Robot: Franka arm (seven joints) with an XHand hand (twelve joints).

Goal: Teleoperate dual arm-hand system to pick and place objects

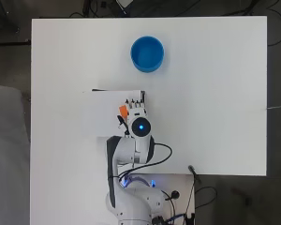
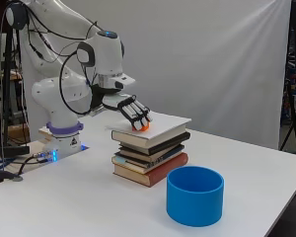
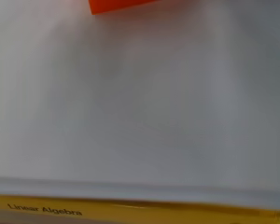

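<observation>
One hand (image 2: pixel 133 111): palm down over the book stack, fingers (image 2: pixel 142 114) fairly straight, resting over the orange block; whether they grip it I cannot tell.
Orange block (image 2: pixel 141 127): on the top white book (image 2: pixel 163 126), under the fingertips.
Book stack (image 2: pixel 150 154): mid-table.
Blue bowl (image 2: pixel 195 195): beside the stack, apart from it.

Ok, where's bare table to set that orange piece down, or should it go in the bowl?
Bare table runs wide between the blue bowl and the far right edge, also left of the bowl. The bowl looks empty. It is crowded only at the book stack, where the hand covers the orange piece.
</observation>
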